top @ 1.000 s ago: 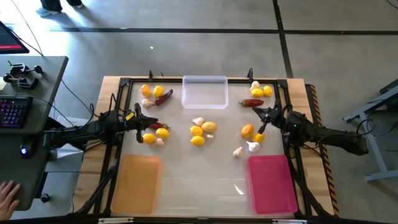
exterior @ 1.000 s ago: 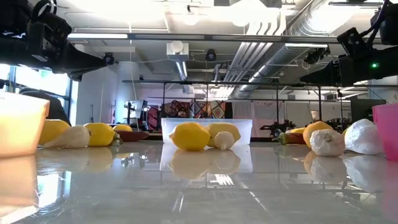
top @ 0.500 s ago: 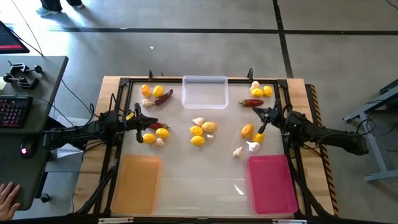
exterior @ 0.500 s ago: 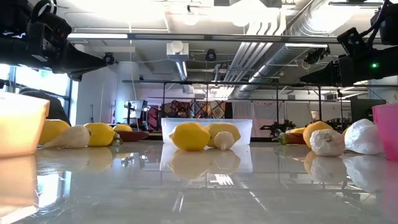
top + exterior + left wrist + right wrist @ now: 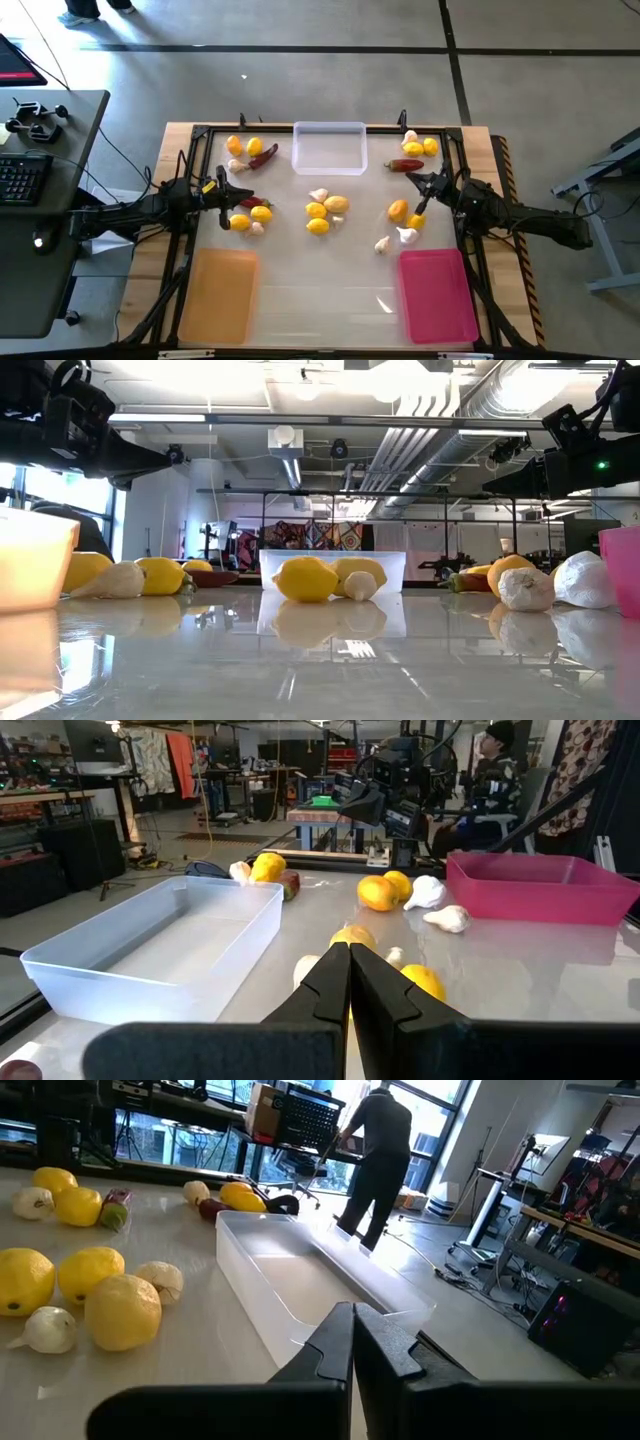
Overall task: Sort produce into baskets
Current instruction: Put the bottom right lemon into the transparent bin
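The clear tray [image 5: 328, 147] stands at the table's far middle, the orange tray [image 5: 220, 296] at the near left and the pink tray [image 5: 437, 295] at the near right. All three show nothing inside. Lemons, garlic bulbs and red chilies lie on the table in groups: far left [image 5: 247, 151], left [image 5: 250, 215], centre [image 5: 325, 208], right [image 5: 400, 218] and far right [image 5: 417, 148]. My left gripper [image 5: 232, 194] hovers shut over the left group. My right gripper [image 5: 420, 186] hovers shut by the right group. Both are empty; the wrist views [image 5: 349, 970] [image 5: 352, 1330] show the fingers together.
A dark frame [image 5: 190, 200] runs along the table's left, far and right edges. A desk with a keyboard [image 5: 25, 178] stands left of the table. People show in the room beyond [image 5: 375, 1150]. Bare tabletop [image 5: 325, 290] lies between the orange and pink trays.
Both arms have kept still and no produce has moved. A person's hand at the desk left of the table has gone out of the high view.
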Controlling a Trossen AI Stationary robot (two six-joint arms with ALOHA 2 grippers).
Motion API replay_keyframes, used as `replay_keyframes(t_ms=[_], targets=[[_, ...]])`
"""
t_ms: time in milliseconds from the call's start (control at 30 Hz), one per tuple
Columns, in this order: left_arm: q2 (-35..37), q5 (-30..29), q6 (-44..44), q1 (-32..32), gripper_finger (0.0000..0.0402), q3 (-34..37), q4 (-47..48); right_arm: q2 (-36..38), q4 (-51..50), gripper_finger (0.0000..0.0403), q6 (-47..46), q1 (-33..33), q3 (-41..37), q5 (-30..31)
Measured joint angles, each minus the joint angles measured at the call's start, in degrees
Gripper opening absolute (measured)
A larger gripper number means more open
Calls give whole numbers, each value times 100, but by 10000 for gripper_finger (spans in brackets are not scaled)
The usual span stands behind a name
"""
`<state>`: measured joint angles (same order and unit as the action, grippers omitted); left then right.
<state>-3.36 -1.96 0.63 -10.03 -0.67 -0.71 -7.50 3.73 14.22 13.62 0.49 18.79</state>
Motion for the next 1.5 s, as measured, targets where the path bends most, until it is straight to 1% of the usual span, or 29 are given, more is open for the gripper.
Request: replay_keyframes(t_ms=[67, 133, 200, 267, 400, 467, 533, 567, 600, 633, 667, 767, 800, 967, 1100, 1200, 1300, 1433, 1500], targets=[[0, 2, 1, -2, 0, -1, 0, -1, 100, 0, -612, -1, 2, -135], [0, 0, 0, -1, 0, -1, -2, 1, 226, 0, -1628, -1, 0, -324], [-2, 0, -1, 1, 0, -1, -2, 5, 385, 0, -2390, -1, 0, -255], [-1, 0, -1, 1, 0, 0, 0, 4, 397, 0, -2676, 0, 2, -85], [-2, 0, 0, -2, 0, -2, 0, 1, 641, 0, -2693, 1, 2, 21], [0, 0, -1, -2, 0, -2, -2, -48, 945, 0, -3029, -8, 0, -212], [-2, 0, -1, -1, 0, 0, -2, -142, 1333, 0, -3510, -27, 0, -675], [0, 0, 0, -2, 0, -2, -2, -214, 1517, 0, -3592, -28, 2, -931], [-2, 0, 2, -2, 0, 0, -2, -302, 1657, 0, -3585, -30, 1, -1126], [-2, 0, 1, -2, 0, 0, 0, -419, 1741, 0, -3538, -58, 1, -1188], [-1, 0, 0, -2, 0, -1, -1, -559, 1789, 0, -3447, -110, 2, -1132], [-2, 0, 0, 0, 0, -1, 0, -1114, 2157, 0, -2941, -292, 2, -576], [-2, 0, -1, -2, 0, -1, -2, -1300, 2369, 0, -2801, -343, 1, -474], [0, 0, -1, -2, 0, -2, 0, -2302, 3745, 0, -2096, -656, 2, -396], [-1, 0, -1, -1, 0, -2, -1, -2922, 4378, 0, -1615, -850, 4, -349], [-2, 0, 0, -2, 0, -2, -2, -3194, 4453, 0, -1449, -882, 84, -81], [-2, 0, 1, -2, 0, -2, -2, -3404, 4531, 0, -1275, -870, 188, -4], [0, 0, -1, -2, 0, 0, 0, -3493, 4529, 0, -660, -785, 339, -47], [-2, 0, 0, -2, 0, -2, -2, -3493, 4491, 0, -538, -740, 378, -99]])
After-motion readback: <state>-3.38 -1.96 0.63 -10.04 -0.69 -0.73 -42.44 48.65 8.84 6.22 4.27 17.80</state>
